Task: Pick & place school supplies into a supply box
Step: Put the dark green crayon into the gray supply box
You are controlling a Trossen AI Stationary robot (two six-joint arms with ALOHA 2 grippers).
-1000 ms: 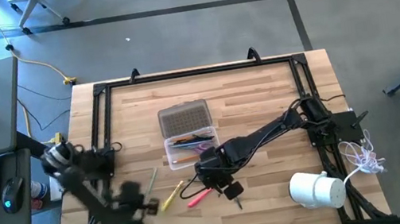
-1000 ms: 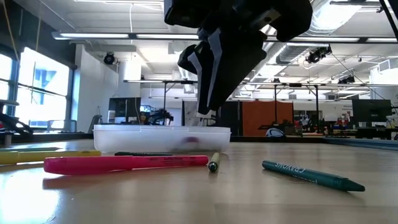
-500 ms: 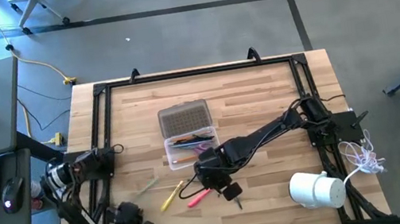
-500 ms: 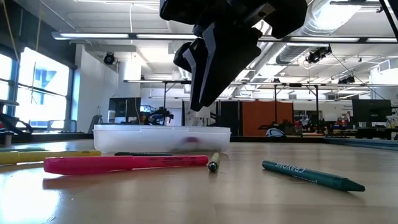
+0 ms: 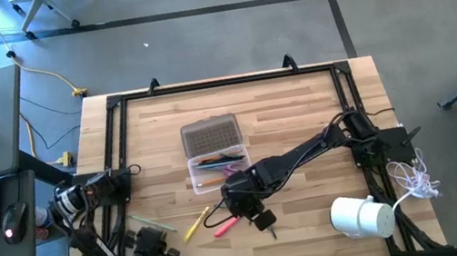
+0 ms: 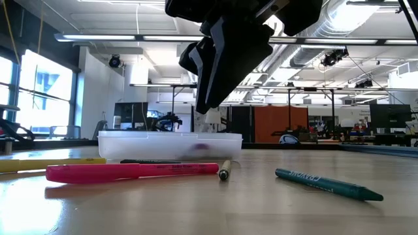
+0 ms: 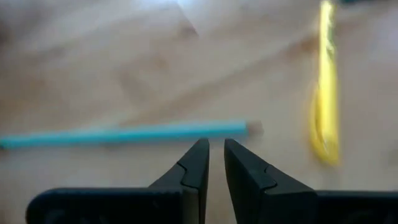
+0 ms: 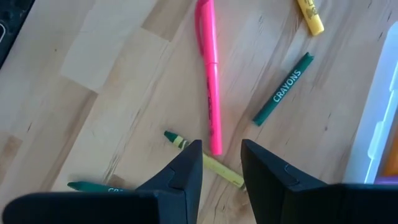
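Several loose supplies lie near the box (image 5: 218, 168): a pink marker (image 8: 209, 74) directly below the right end effector (image 8: 221, 163), its long axis running away between the slightly parted, empty fingers. Left end effector (image 7: 215, 163), nearly closed and empty, hovers by a teal pencil (image 7: 124, 134) at the tabletop's (image 5: 299, 108) near-left corner.

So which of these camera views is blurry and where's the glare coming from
Left wrist view: soft throughout, the teal pencil and yellow marker smeared. Right wrist view: sharp, the pink marker and green crayon crisp. Low view: bright ceiling lights leave the gripper above the clear box a dark silhouette. High view: even light, no strong glare.
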